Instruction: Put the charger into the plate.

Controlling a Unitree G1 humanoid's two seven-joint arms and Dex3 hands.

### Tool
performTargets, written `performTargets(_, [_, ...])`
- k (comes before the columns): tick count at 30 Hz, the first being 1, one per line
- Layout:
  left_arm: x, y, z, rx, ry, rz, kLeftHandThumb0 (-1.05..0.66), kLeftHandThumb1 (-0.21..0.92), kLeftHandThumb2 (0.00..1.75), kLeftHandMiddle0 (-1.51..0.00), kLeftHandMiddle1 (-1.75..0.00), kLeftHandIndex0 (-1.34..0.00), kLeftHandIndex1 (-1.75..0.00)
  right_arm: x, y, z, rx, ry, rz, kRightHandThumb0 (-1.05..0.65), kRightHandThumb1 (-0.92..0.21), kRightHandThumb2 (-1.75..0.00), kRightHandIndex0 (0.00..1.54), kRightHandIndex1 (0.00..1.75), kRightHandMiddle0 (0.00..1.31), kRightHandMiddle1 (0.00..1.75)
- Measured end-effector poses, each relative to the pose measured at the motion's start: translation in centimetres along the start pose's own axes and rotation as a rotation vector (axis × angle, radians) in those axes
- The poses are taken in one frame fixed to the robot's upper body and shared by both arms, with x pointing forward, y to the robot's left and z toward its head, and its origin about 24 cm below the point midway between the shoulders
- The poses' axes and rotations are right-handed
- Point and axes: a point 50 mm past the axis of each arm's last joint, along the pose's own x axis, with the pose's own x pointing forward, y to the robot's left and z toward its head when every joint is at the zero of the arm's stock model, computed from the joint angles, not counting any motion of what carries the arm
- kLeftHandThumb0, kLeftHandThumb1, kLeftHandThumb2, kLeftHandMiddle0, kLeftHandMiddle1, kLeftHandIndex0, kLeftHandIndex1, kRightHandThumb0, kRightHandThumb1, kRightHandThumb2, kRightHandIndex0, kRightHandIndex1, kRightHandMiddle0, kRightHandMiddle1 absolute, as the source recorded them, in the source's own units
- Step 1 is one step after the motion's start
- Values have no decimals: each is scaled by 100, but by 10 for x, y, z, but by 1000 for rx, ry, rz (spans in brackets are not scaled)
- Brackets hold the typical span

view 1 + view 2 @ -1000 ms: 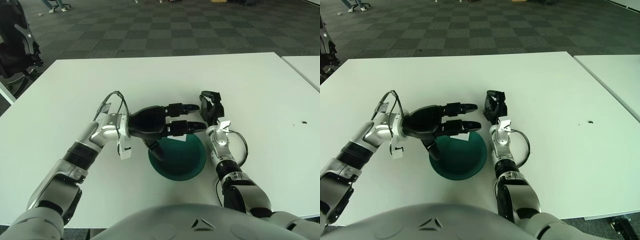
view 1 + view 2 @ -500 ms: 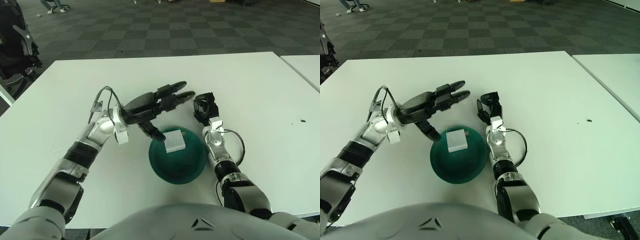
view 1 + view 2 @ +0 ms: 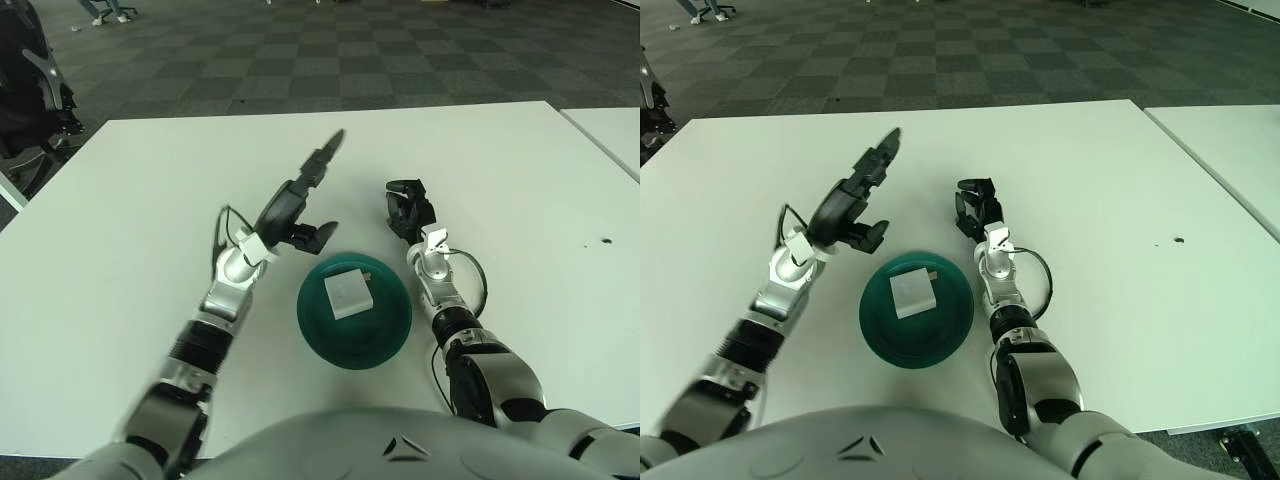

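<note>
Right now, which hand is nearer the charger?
Left, narrowly. The left hand is raised up-left of the charger in the plate; the right hand rests beyond the plate's right rim.

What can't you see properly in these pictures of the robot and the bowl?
- Underside of the white charger: it lies flat in the green plate, so that face is hidden in both views.
- Right hand: parked beside the plate; its dark fingers overlap, so their pose is unclear.
- Left hand, raised and open: its fingertips are blurred.
- Dark speck on the table: too small to identify.
</note>
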Motion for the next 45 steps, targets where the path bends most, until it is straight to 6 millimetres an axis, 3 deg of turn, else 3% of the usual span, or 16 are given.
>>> performTargets(3, [-19,13,-22,-76,101,175,-105,92,104,-1,0,-5,-4,2,-5,-1,5,18,4,-69,-92,-70,18,49,0,76])
performTargets(7, [-38,20,-36,-116,192,352,-105,92,108,-1,0,-4,-10,5,-13,-1,3,31,-4,-70,-92,-69,18,47,0,75])
performTargets(16, [-54,16,-55,-137,351,487,-102,92,113,-2,0,0,-18,10,-16,0,12,55,-8,-71,-92,-67,19,45,0,77])
performTargets(22, [-47,15,-61,-148,378,531,-99,92,113,-3,-1,0,-17,10,-18,-1,22,67,-18,-73,-92,-67,18,44,0,81])
performTargets(30, [-40,16,-67,-106,404,544,-94,92,114,-8,-2,0,-27,11,-20,-1,30,72,-48,-80,-92,-73,19,22,0,79])
performTargets(37, [-40,19,-66,46,381,556,-91,92,114,-16,-4,0,-43,6,-22,-2,28,25,-66,-86,-92,-82,16,11,0,66])
performTargets(45, [-44,20,-64,76,351,578,-89,92,108,-21,-5,0,-59,-2,-19,-4,30,-25,-18,-94,-92,-85,6,2,0,44])
